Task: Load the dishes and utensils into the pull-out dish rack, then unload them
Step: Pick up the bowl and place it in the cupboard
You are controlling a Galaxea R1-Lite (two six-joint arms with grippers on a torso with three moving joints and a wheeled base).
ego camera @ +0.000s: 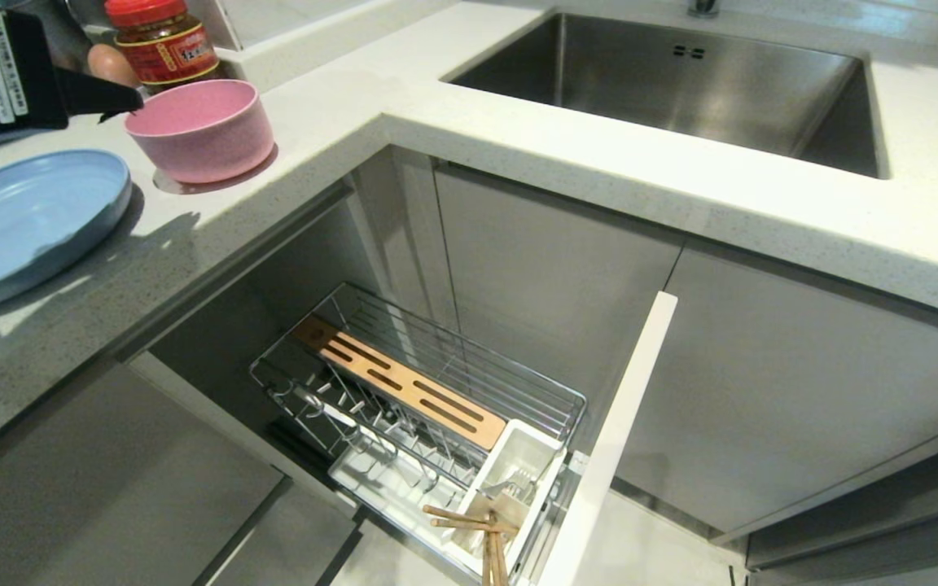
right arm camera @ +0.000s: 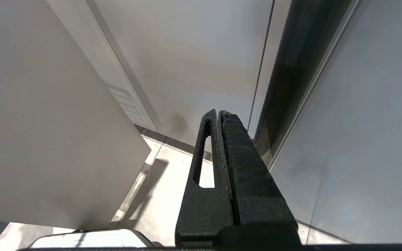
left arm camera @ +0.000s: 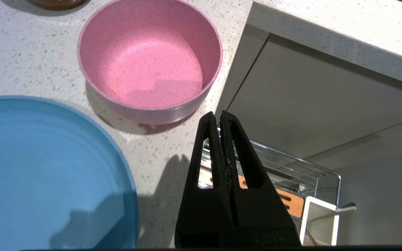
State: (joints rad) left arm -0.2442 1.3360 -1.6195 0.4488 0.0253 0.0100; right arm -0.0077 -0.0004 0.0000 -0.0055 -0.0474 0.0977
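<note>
A light-blue plate [ego camera: 25, 224] [left arm camera: 44, 174] and a pink bowl [ego camera: 202, 130] [left arm camera: 150, 59] sit side by side on the white counter at the upper left. My left gripper [ego camera: 133, 101] [left arm camera: 219, 114] hangs above the counter just beside the bowl's rim, shut and empty. Below, the pull-out dish rack [ego camera: 428, 407] [left arm camera: 291, 170] stands drawn out. Wooden chopsticks [ego camera: 477, 529] and a silver fork [ego camera: 518, 484] stand in its white utensil cup [ego camera: 518, 464]. My right gripper [right arm camera: 218, 112] is shut and empty, low by the cabinet fronts, outside the head view.
A red-lidded sauce jar [ego camera: 161, 41] stands behind the bowl. The steel sink [ego camera: 681, 89] is set in the counter at the upper right. The rack's narrow white front panel [ego camera: 615, 439] juts out from the grey cabinet fronts [ego camera: 567, 285].
</note>
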